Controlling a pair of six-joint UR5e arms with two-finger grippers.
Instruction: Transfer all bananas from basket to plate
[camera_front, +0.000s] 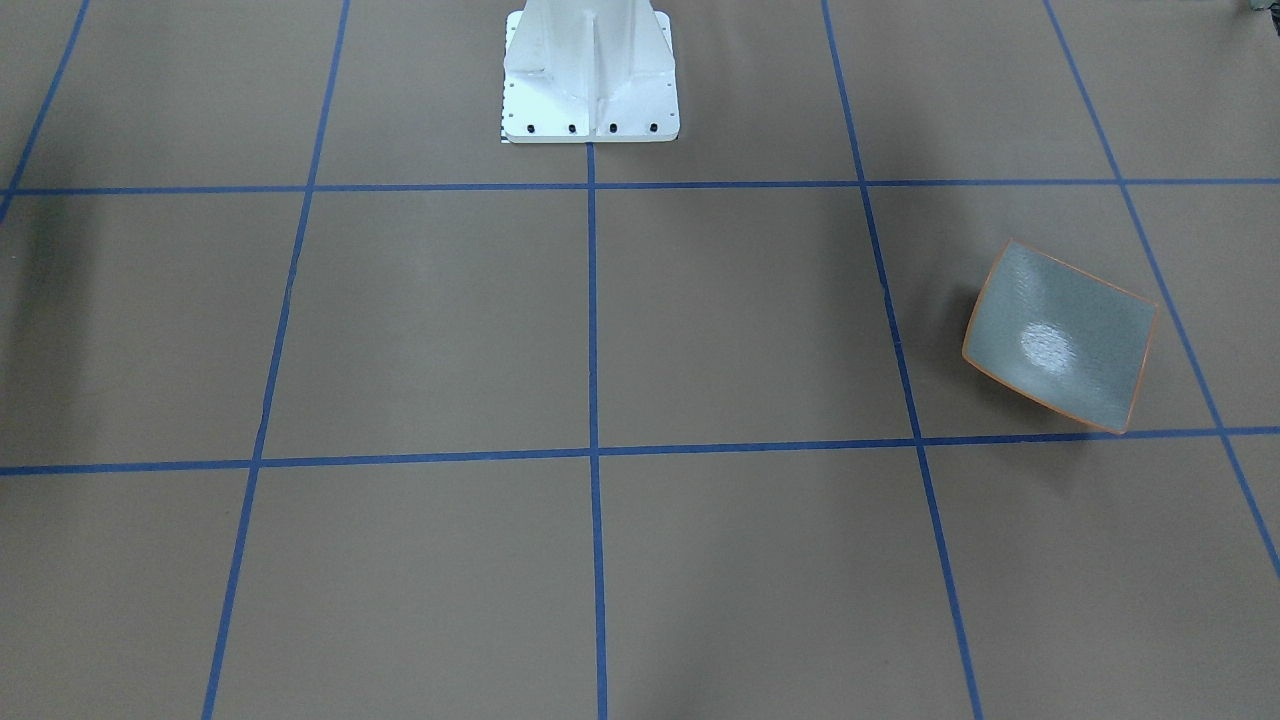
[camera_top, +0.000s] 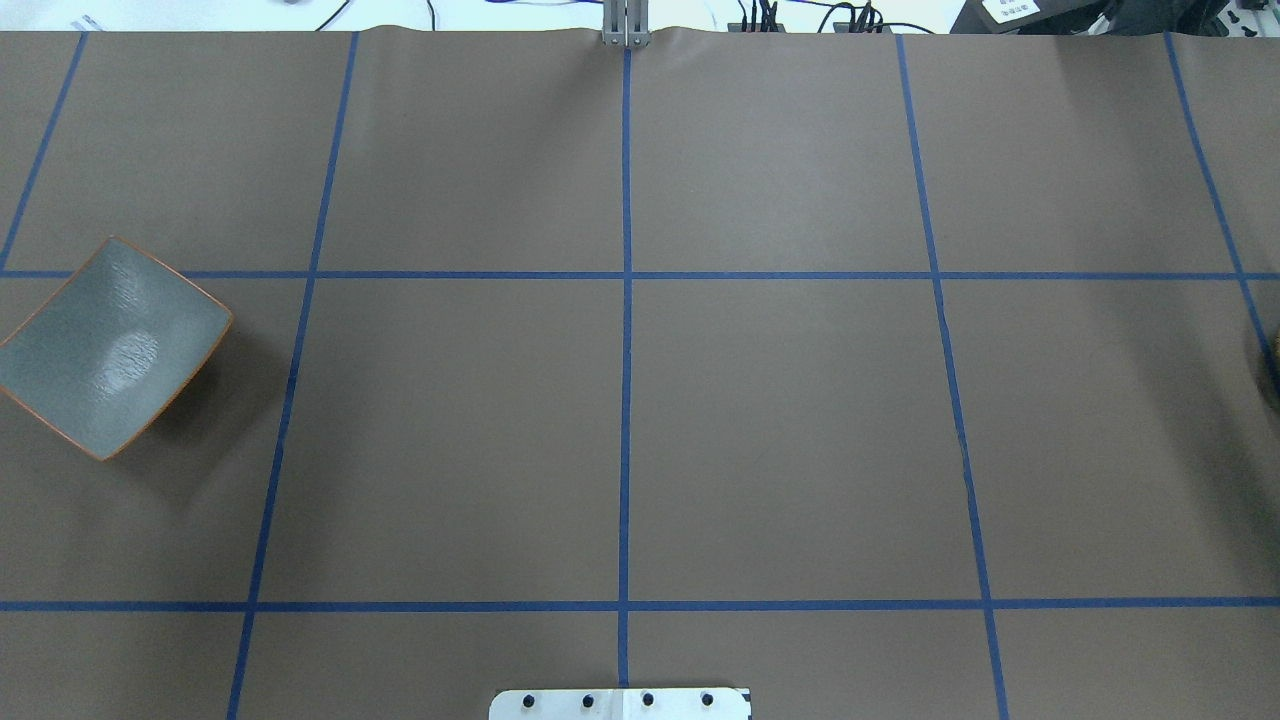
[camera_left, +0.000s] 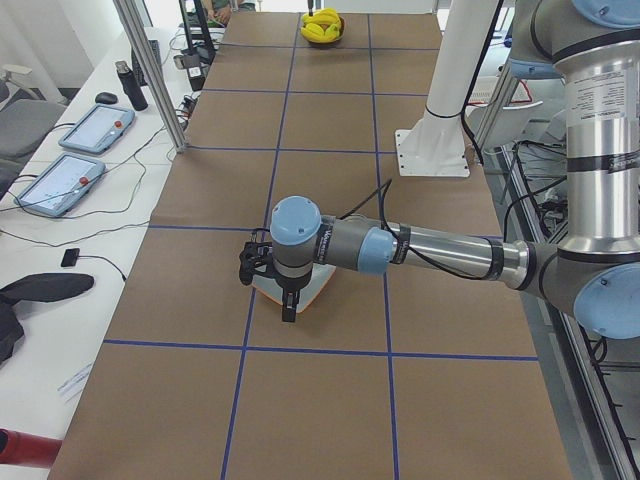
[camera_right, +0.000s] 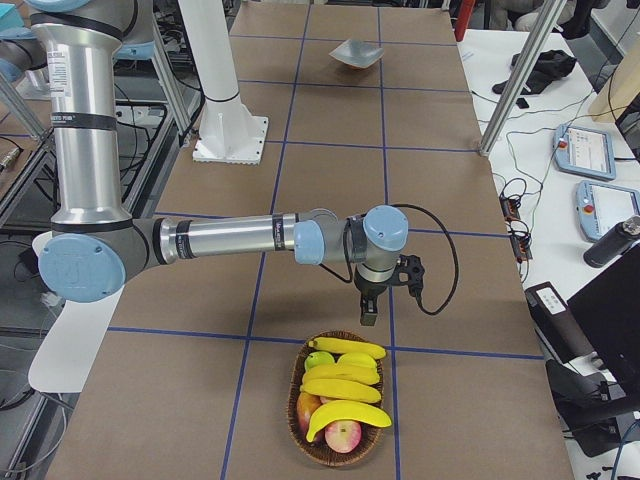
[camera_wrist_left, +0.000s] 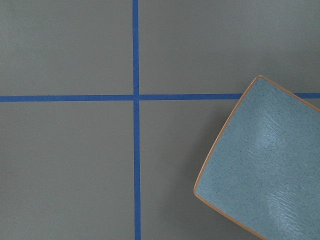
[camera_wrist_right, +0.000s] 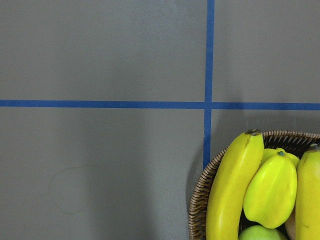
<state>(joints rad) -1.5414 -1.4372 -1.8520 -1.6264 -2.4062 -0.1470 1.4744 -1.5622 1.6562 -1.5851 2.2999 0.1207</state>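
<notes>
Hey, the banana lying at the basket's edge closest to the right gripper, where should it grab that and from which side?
Probably best around the middle of that banana, coming straight down from above and closing across its narrow width. It lies flat on top of the other fruit, and its sides stand clear of the basket rim.

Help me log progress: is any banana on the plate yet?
No, the plate lies bare, and the bananas lie in the basket.
</notes>
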